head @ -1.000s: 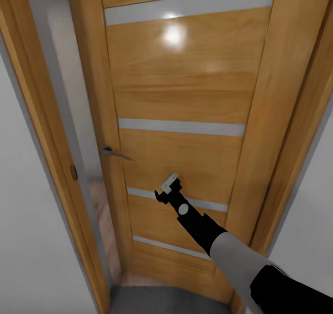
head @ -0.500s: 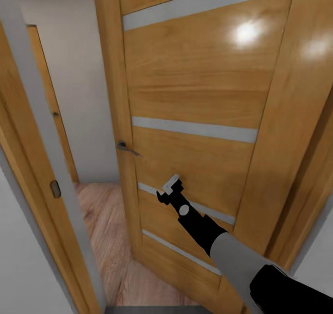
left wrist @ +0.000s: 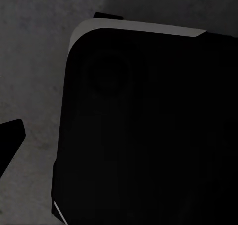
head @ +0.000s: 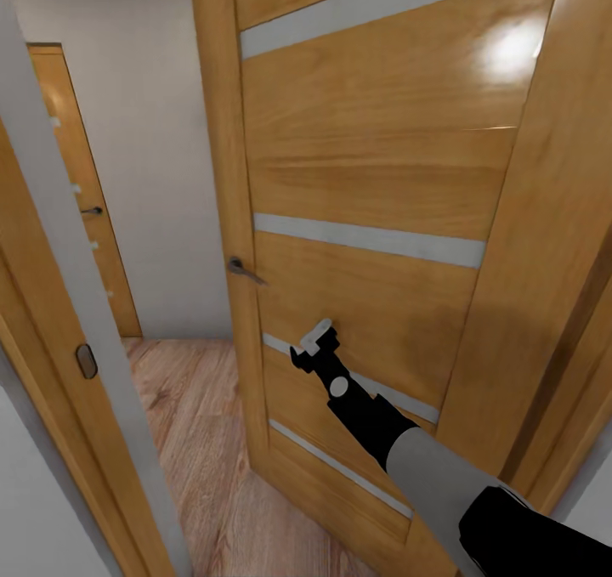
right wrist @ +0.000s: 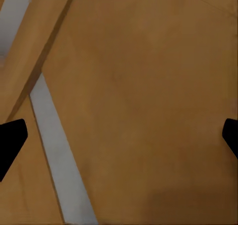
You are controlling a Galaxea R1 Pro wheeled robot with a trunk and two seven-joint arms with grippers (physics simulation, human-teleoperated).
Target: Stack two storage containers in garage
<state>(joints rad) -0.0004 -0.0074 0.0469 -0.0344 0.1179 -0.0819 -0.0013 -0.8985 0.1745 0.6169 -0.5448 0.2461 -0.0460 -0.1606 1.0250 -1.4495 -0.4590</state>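
We're right at the wooden door [head: 374, 178], glossy honey-coloured planks crossed by pale frosted strips, and it stands further open than a second ago: the gap at its edge has widened. Through it we get light wood plank floor [head: 204, 441], a plain grey wall and a second wooden door [head: 81, 212] down the hall. Our right gripper [head: 313, 352] reaches out against the lower panel, just below the metal lever handle [head: 242, 269]. In the right wrist view its black fingertips [right wrist: 11, 138] sit at opposite edges, spread wide, nothing between them but smooth wood grain. The left wrist view gives rough dark grey concrete floor [left wrist: 34, 61] beside a rounded black robot body [left wrist: 144, 135]; one fingertip shows, so we can't tell that pincer's spread.
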